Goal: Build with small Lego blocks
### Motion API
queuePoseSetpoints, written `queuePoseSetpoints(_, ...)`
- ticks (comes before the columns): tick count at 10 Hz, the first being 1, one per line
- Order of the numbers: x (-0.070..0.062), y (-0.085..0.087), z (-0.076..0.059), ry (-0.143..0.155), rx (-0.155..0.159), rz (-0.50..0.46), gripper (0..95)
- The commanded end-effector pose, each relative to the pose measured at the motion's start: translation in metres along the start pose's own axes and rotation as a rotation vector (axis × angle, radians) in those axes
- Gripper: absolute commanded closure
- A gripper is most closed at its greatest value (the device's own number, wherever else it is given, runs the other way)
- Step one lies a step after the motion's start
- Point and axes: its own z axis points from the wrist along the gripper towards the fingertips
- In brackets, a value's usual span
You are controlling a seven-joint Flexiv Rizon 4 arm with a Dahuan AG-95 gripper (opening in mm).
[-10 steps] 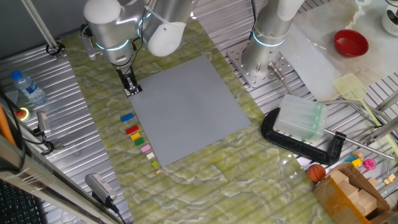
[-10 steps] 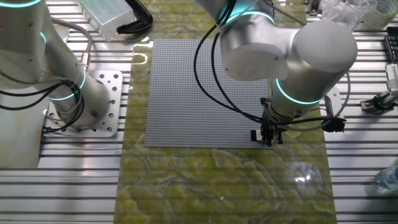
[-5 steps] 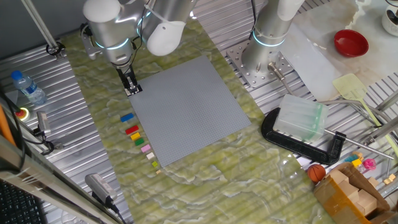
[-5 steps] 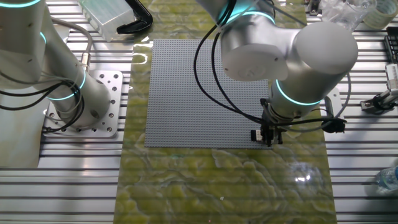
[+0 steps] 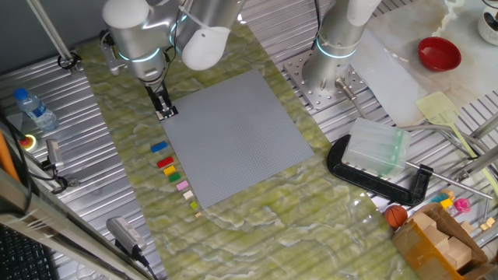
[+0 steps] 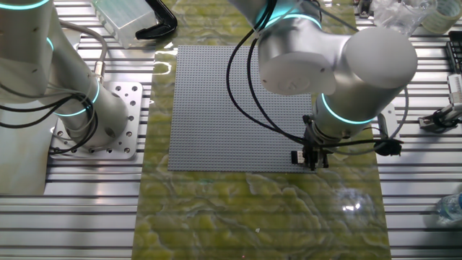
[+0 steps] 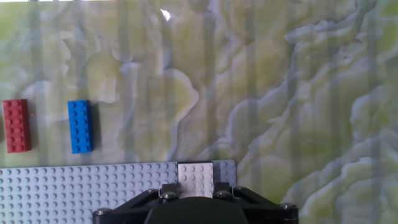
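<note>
Gripper [image 7: 196, 190] sits low centre, jaws clamped on white brick [image 7: 196, 177] at baseplate [image 7: 74, 186] corner; blue brick [image 7: 81, 126] lies upper left, long axis vertical.

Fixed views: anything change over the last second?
Nothing visible. The gripper stays low at the corner of the grey baseplate, and the row of loose bricks beside the plate lies as before.
</note>
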Motion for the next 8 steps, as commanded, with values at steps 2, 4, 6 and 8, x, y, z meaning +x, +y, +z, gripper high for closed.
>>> queuePoseSetpoints(2,-0.002,0.0029,0.0024,0.001,0.004,0.005,95.0)
queuePoseSetpoints(4,-0.0019,0.003,0.0021,0.005,0.003,0.004,95.0)
queuePoseSetpoints(6,-0.0015,0.0029,0.0022,0.016,0.006,0.005,95.0)
queuePoseSetpoints(8,-0.0015,0.0026,0.0044,0.02,0.008,0.005,95.0)
